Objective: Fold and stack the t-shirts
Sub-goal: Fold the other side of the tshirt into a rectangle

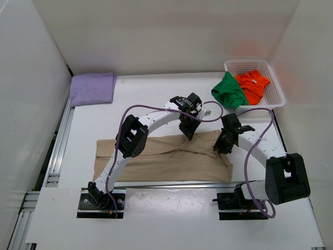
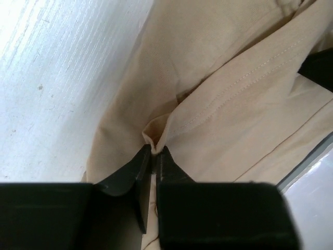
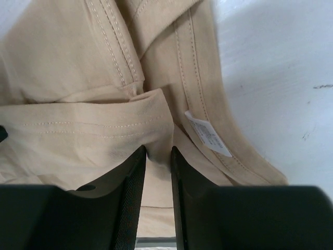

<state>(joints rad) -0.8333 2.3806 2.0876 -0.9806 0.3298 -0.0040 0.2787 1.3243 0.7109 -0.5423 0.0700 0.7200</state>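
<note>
Tan t-shirt [image 1: 156, 161] spread at centre of table [image 1: 156, 99], long axis 9–3 o'clock; L claw sits on its 12 o'clock edge, R claw further in. L gripper [image 2: 155, 152] clenched on a pinch of that edge. R gripper [image 3: 158, 155], nearer 3 o'clock, has jaws narrowly apart at a fold; grip can't be told.

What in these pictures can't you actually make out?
- Top view: the arms cover parts of the tan shirt.
- Right wrist view: the shirt's label is too blurred to read; whether the right gripper pinches cloth is unclear.
- Top view: the crumpled green shirt and orange shirt at the basket hide whatever lies under them.
</note>
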